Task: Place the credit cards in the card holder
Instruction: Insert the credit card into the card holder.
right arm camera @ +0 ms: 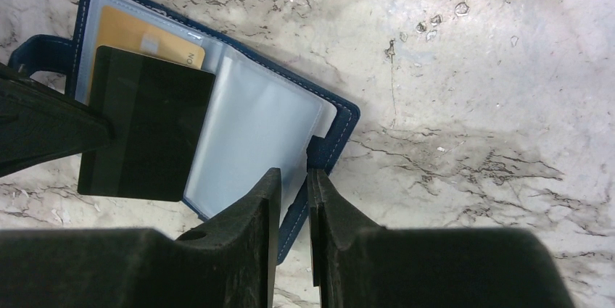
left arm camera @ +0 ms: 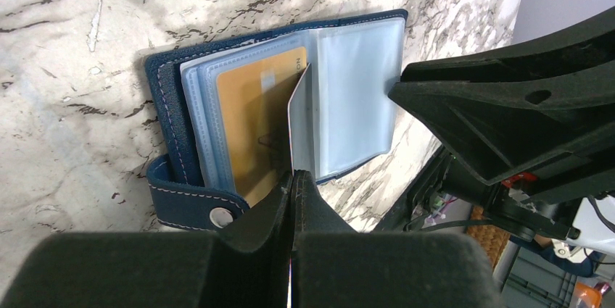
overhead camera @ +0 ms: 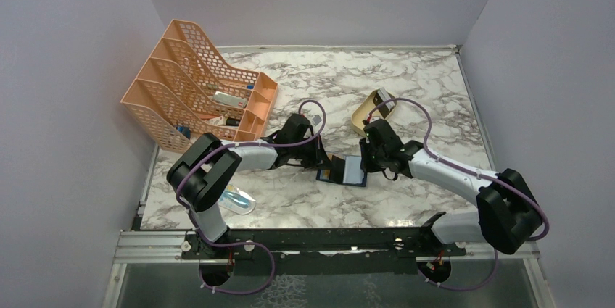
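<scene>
The navy card holder [left arm camera: 165, 98] lies open on the marble table, its clear sleeves facing up. A yellow-gold credit card [left arm camera: 250, 116] sits in a left-hand sleeve. My left gripper [left arm camera: 294, 175] is shut on a dark grey credit card [right arm camera: 145, 130], holding it on edge over the holder's fold; in the left wrist view that card [left arm camera: 302, 127] shows a pale face. My right gripper [right arm camera: 294, 172] is narrowed onto the card holder's right cover edge [right arm camera: 341, 116], with the sleeves and the blue rim between its fingers. From above, both grippers meet at the holder [overhead camera: 353, 172].
An orange mesh file rack [overhead camera: 196, 83] stands at the back left. A tan oval tray [overhead camera: 365, 118] sits behind the right gripper. A blue-patterned packet [overhead camera: 238, 199] lies near the left arm's base. Grey walls close in the table on three sides.
</scene>
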### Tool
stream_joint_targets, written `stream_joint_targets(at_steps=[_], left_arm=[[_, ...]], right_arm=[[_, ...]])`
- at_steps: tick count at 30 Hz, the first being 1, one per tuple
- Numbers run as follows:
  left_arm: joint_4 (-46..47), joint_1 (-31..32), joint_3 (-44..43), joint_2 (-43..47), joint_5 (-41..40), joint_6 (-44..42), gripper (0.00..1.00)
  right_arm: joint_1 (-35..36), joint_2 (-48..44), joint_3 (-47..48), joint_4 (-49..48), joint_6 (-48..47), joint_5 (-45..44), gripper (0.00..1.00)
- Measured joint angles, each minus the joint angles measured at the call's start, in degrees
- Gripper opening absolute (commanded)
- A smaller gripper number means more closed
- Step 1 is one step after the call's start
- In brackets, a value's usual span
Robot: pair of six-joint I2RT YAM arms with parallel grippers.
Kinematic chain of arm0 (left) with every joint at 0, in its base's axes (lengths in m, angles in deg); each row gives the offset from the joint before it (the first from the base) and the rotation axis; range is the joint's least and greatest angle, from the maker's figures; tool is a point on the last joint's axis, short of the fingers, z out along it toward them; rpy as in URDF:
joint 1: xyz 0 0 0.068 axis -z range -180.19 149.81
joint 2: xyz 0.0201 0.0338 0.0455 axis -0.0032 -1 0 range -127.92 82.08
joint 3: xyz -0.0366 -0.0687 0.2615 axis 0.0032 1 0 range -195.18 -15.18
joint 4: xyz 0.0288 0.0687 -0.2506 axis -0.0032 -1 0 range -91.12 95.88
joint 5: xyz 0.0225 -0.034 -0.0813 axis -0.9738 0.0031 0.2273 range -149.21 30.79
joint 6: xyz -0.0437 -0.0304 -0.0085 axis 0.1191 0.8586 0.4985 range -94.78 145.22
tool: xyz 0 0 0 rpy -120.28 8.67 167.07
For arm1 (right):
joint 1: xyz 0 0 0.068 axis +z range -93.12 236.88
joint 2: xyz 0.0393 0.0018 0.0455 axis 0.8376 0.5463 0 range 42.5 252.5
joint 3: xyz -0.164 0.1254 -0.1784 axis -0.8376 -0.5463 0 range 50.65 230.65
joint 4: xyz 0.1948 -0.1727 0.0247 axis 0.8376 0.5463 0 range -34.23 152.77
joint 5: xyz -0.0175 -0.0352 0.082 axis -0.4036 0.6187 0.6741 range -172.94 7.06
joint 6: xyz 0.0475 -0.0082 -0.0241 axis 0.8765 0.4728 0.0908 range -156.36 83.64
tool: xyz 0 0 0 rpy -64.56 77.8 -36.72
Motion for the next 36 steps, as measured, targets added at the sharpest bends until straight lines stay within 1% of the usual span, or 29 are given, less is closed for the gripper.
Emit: stream_joint_targets(at_steps=[7, 13, 22, 30, 36], left_arm=[[-1.4, 0.0, -1.3, 0.0, 0.4, 0.1, 0.0], [-3.4, 0.0, -2.3, 1.4, 0.7, 0.4, 0.0], [-3.3, 0.0, -3.0, 1.9, 2.2, 1.1, 0.0], [-3.0, 0.0, -3.4, -2.4, 2.5, 0.6, 0.0], [-3.1, 0.0, -3.6, -3.4, 2.5, -0.5, 0.0]], right_arm=[[0.0, 3.2, -0.6, -0.4, 0.4, 0.0, 0.14], [0.0, 3.6, -0.8, -0.4, 0.6, -0.2, 0.14], [0.0, 3.6, -0.8, -0.4, 0.6, -0.2, 0.14], [0.0, 3.4, -0.9, -0.4, 0.6, -0.2, 0.14], [0.0, 3.4, -1.0, -0.4, 0.6, -0.3, 0.14]])
